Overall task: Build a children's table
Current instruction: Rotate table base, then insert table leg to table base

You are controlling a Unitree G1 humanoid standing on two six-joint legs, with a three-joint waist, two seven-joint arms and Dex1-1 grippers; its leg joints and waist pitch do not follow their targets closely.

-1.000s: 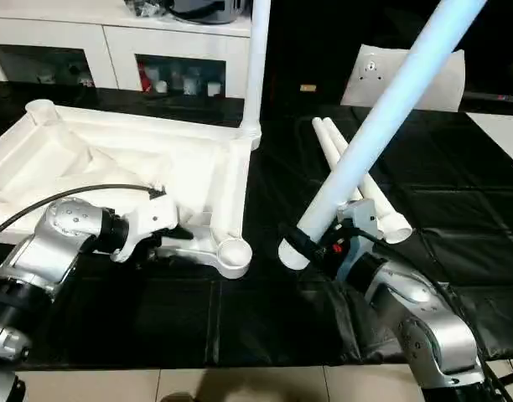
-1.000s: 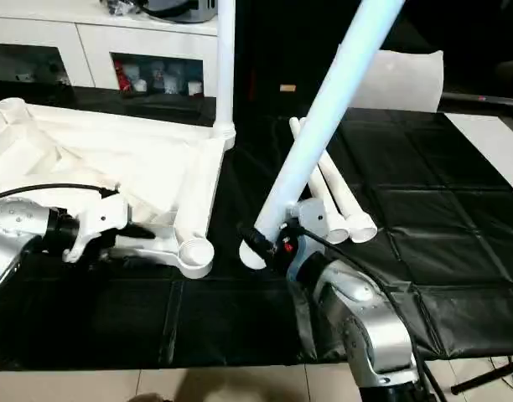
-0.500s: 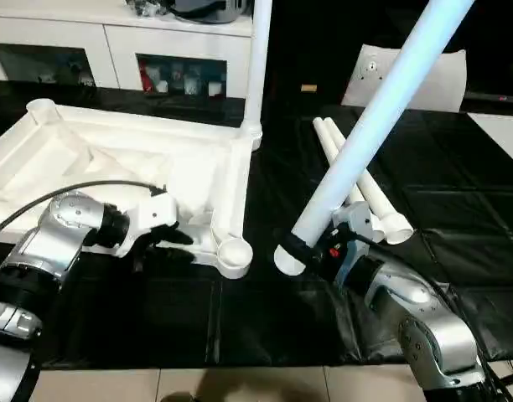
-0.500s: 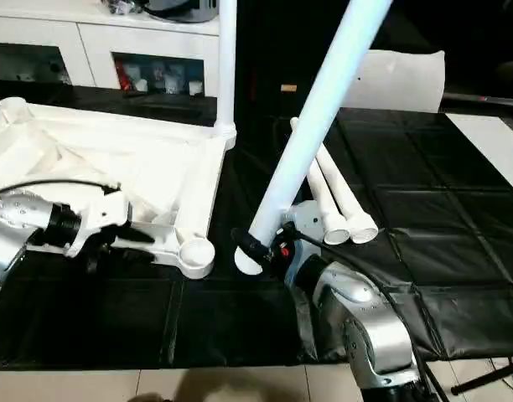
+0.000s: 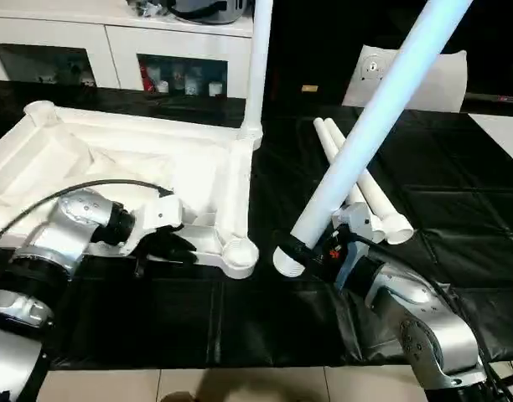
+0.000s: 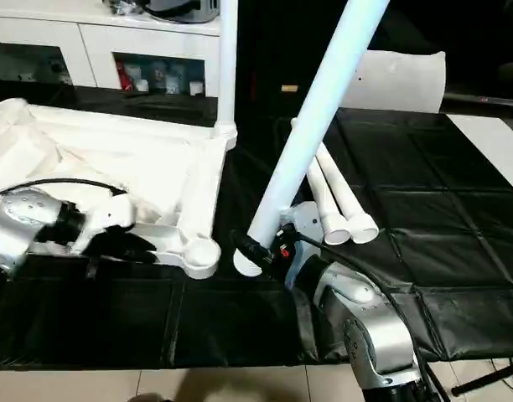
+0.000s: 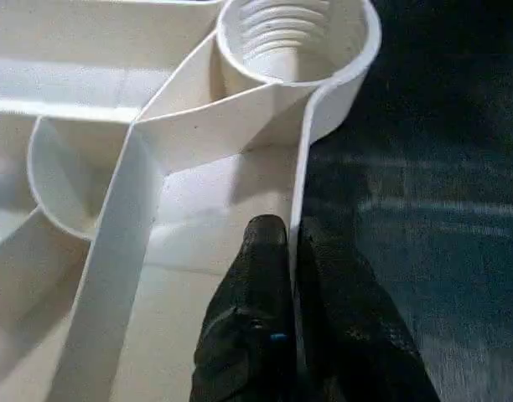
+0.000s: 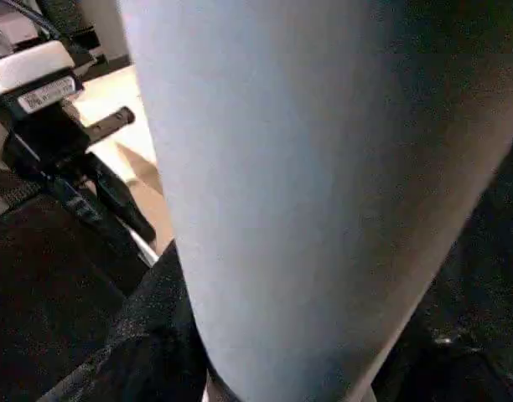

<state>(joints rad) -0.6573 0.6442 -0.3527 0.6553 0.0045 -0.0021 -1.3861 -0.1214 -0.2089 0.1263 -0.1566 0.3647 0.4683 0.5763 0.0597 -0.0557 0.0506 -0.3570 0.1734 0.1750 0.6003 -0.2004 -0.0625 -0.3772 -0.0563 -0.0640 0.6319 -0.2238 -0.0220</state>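
Nearest us on the black table point(image 5: 458, 218), our left gripper point(image 7: 292, 243) pinches the upturned tabletop's point(image 5: 114, 151) thin rim beside one empty corner socket point(image 5: 239, 251). Our right gripper point(image 5: 300, 248) clasps one tilted leg point(image 5: 365, 142), fingers around its thick end. Two more legs point(image 5: 361, 180) lie side by side beyond. Farthest, we count a fourth leg point(image 5: 257, 59) standing upright in a far corner socket.

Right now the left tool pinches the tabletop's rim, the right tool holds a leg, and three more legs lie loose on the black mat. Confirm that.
Not quite: two legs lie loose on the black mat, as the left eye view shows; another leg already stands in a far corner socket. The left tool does pinch the tabletop rim, and the right tool holds a leg.
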